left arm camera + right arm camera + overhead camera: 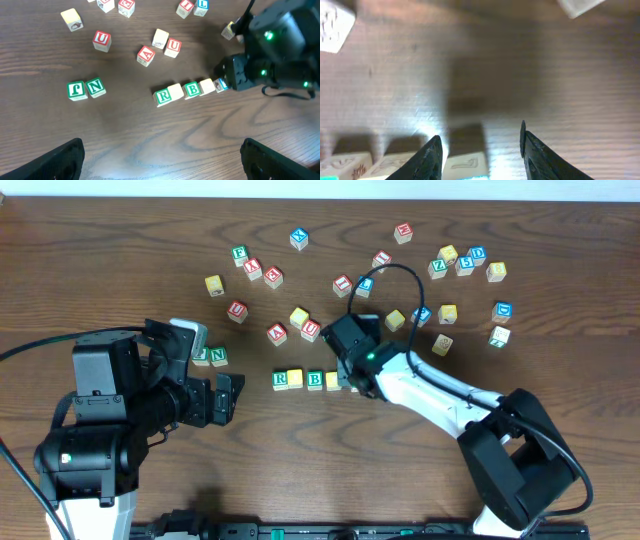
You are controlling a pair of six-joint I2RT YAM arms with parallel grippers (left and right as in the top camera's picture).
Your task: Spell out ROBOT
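A row of blocks lies on the table: green R (280, 380), a yellow block (295, 378), green B (315, 380), and another yellow block (333, 380). The same row shows in the left wrist view, R (163, 96) then B (192, 89). A fifth block with a blue edge (221, 85) sits at the row's right end. My right gripper (354, 377) is low over that block (467, 165), which lies between its open fingers (481, 152), close to the left finger with a gap to the right one. My left gripper (230, 398) is open and empty (162, 165), above bare wood.
Green J (200, 356) and N (218, 356) blocks sit left of the row. Red U (101, 41), A (145, 55) and U (173, 47) blocks lie behind it. Many loose blocks are scattered across the far half, such as one at the far right (502, 311).
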